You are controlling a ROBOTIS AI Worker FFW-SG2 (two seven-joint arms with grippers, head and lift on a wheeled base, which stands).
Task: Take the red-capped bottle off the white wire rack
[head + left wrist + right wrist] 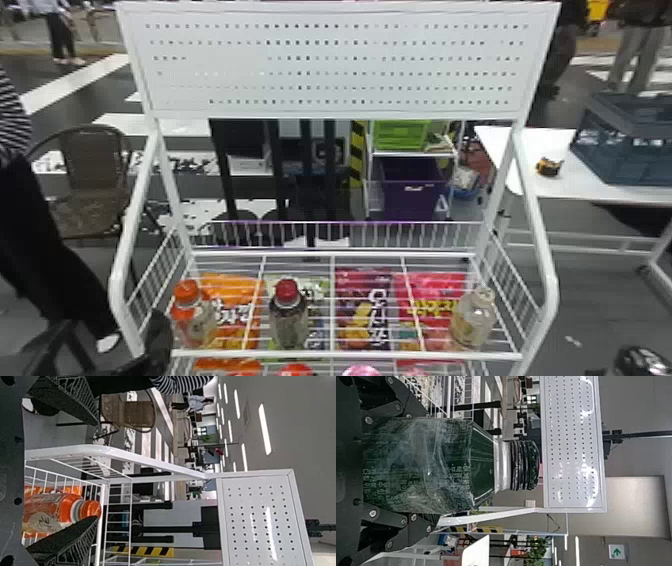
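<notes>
Rack (350,355) holds red-capped bottle (289,317) three o'clock from nearer left gripper (97,471), spread, empty; right gripper (433,469) clamps dark bottle (451,465).

So the red-capped bottle (289,315) is standing upright on the white wire rack (350,355), left of center near the front rail. Cap's on, dark up around the shoulders, paler and see-through-ish lower down. Rack's upright too, open wire shelf, holey white panel (340,65) up top.
</notes>
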